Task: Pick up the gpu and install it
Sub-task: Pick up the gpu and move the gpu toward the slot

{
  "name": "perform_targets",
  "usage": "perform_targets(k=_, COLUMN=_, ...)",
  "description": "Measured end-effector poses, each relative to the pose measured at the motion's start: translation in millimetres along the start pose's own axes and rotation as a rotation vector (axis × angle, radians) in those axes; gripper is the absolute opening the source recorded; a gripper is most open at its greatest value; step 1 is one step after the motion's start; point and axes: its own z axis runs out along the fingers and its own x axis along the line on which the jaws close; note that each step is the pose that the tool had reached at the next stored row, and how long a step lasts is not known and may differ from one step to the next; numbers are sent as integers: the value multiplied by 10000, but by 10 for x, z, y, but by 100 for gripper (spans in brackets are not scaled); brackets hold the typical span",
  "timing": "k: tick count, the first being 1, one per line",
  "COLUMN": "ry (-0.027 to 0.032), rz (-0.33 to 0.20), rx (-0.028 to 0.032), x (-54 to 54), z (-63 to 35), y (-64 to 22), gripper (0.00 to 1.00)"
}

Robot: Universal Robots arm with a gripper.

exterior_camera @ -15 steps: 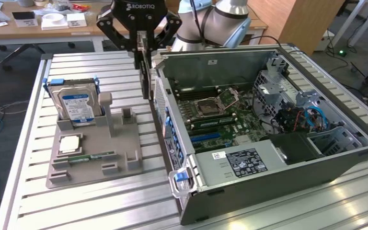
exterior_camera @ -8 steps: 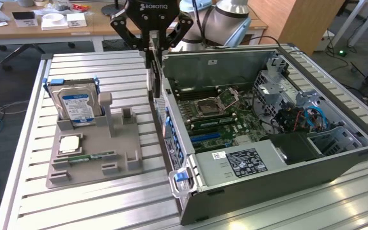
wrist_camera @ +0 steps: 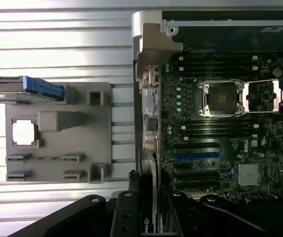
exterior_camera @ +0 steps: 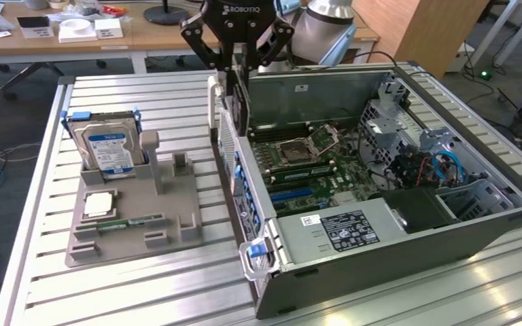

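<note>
My gripper [exterior_camera: 239, 68] hangs over the open computer case's [exterior_camera: 478, 224] wall on the exterior view's left, shut on the gpu [exterior_camera: 234, 102]. The gpu is a thin dark card held on edge. In the wrist view the card [wrist_camera: 150, 173] runs edge-on from between my black fingers [wrist_camera: 126, 212] along the motherboard's [wrist_camera: 220, 138] edge. A blue expansion slot [wrist_camera: 196, 156] lies on the board beside the card. The card is above the board, not seated in a slot.
A grey fixture plate [exterior_camera: 125, 238] on the slatted metal table [exterior_camera: 152, 299] holds an upright silver hard drive [exterior_camera: 107, 146], a processor chip [exterior_camera: 100, 202] and a green memory stick [exterior_camera: 125, 222]. Inside the case are a power supply [exterior_camera: 352, 227] and cables [exterior_camera: 433, 166].
</note>
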Motion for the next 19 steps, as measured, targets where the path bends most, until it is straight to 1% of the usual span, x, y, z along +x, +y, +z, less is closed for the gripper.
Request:
perform_targets(k=11, ry=1, rz=0, rx=1, x=-379, z=7, y=19, gripper=26)
perform_targets(k=19, ry=0, rz=-3, rx=0, x=-695, z=13, y=34, gripper=26)
